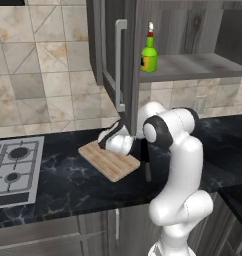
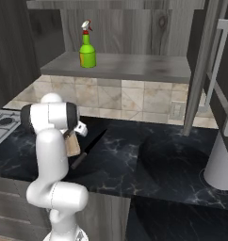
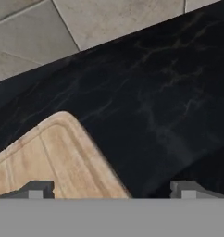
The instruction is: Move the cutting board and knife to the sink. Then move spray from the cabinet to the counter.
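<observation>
Both fingers of the tool (image 3: pixel 109 190) stand spread wide, holding nothing, over the cutting board (image 3: pixel 49 162) corner.

Bare counter (image 1: pixel 68 180) between gas hob (image 1: pixel 15 167) and cutting board (image 1: pixel 109 160), open for passing; knife (image 2: pixel 90 148) just right of board, more bare black top beyond. Open cabinet door (image 1: pixel 113 65) hangs above board's far end, handle (image 1: pixel 120 65) outward; spray (image 1: pixel 149 52) alone on shelf
</observation>
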